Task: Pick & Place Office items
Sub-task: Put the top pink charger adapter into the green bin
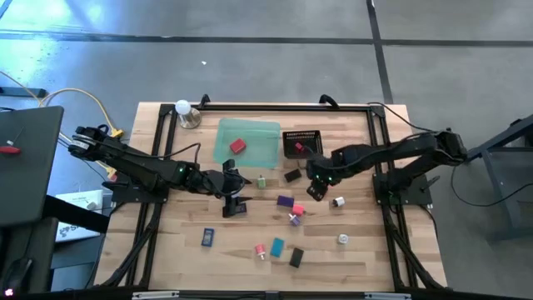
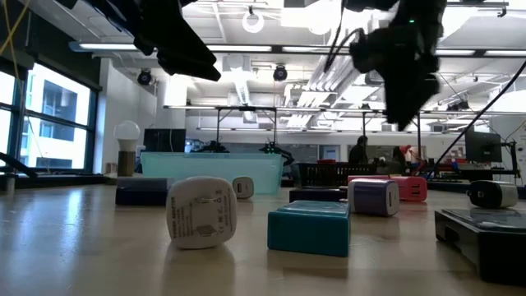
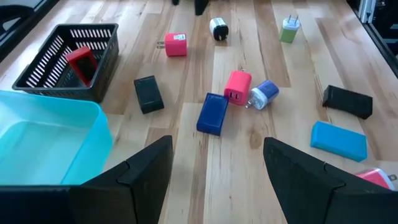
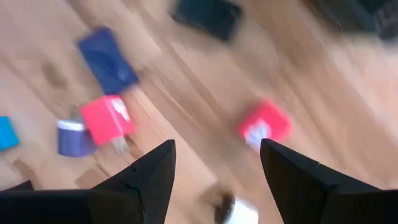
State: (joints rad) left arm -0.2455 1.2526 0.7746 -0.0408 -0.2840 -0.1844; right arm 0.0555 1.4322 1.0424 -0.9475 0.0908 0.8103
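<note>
1. Across the middle of the high view, a wooden table (image 1: 166,250) with a black frame bears everything listed below.
2. Left arm, entering from the left edge: the left gripper (image 1: 233,193) hovers left of centre over the table, its fingers (image 3: 143,171) apart with nothing between them.
3. Right arm, entering from the right edge: the right gripper (image 1: 316,182) hangs right of centre, just below the basket, its fingers (image 4: 149,174) apart and empty, above a pink block (image 1: 316,192).
4. Translucent green tray (image 1: 258,132), upper centre, holding a red block (image 1: 238,146).
5. Black mesh basket (image 1: 310,136), just right of the tray, with a red item (image 3: 82,63) inside.
6. White bulb on a round base (image 1: 185,112), upper left corner of the table.
7. Office items, loose on the wood in the centre and lower half:
   - black block (image 1: 291,176) below the basket;
   - small green plug (image 1: 261,181) below the tray;
   - purple block (image 1: 285,201), a pink charger (image 1: 299,208) and a lilac plug (image 1: 294,219), clustered at centre;
   - white-and-black plug (image 1: 338,201), right of the cluster;
   - white round plug (image 1: 342,239), lower right;
   - dark blue block (image 1: 207,237), lower left;
   - teal block (image 1: 277,246), a small pink-and-white piece (image 1: 261,250) and a black block (image 1: 296,257), lower centre.
</note>
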